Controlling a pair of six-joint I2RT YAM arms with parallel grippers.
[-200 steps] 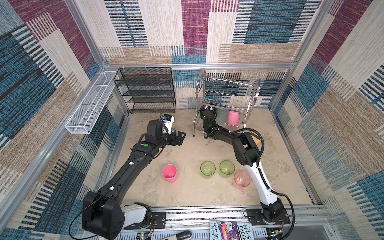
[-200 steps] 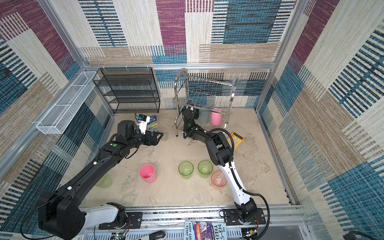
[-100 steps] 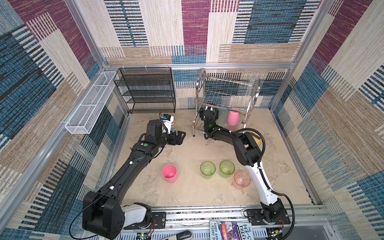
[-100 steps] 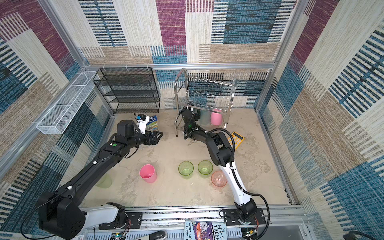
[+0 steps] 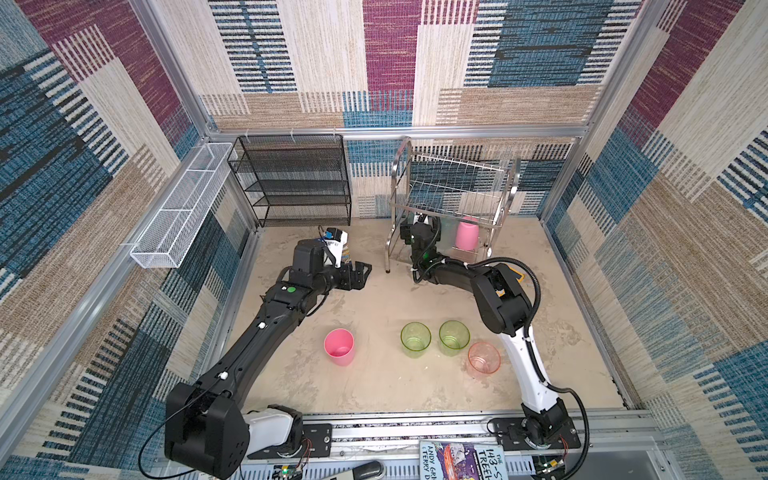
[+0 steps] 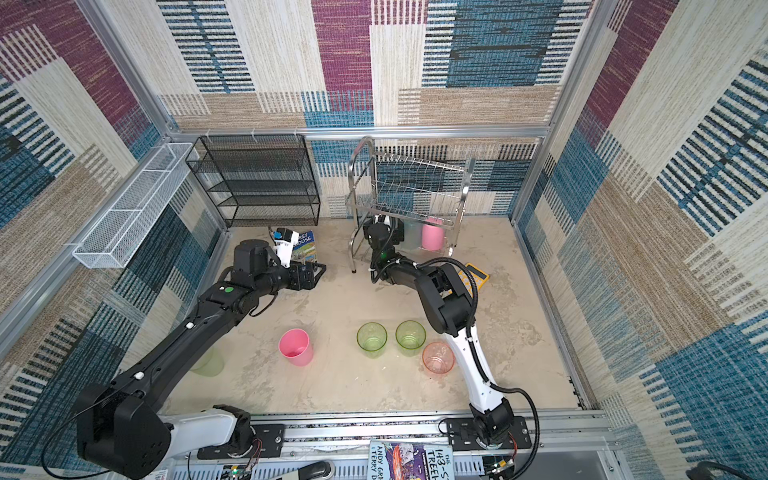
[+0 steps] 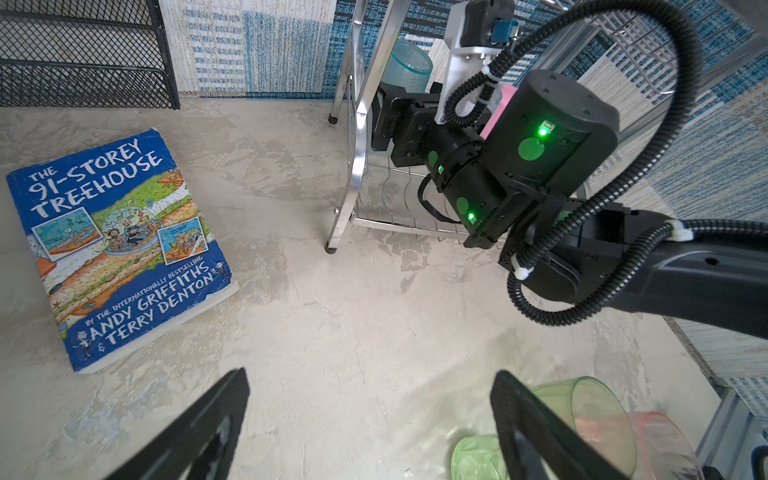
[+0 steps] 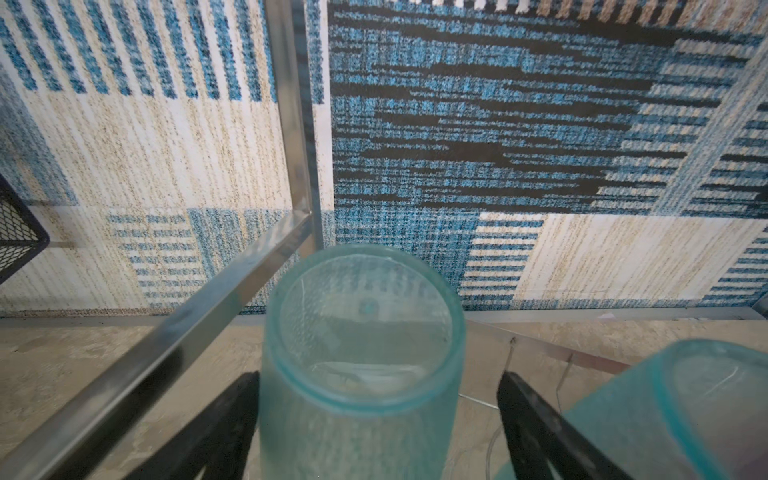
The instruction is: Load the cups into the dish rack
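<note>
Teal cup [image 8: 361,332] stands on the dish rack's [image 5: 453,191] lower tier at the far wall, the right gripper [image 8: 376,378] spread wide around it, not clamping. The left gripper [image 7: 370,374] hangs open, empty, near the book [image 7: 116,249] "The 91-Storey Treehouse".

Shiny wire dish rack [image 5: 398,178] held two teal cups [image 8: 361,332] and a pink cup [image 5: 467,233] on its lower tier. A second pink cup [image 5: 339,347], two yellow-green cups [image 5: 415,340] and a salmon cup [image 5: 483,359] stood upright on the floor [image 5: 374,386].
</note>
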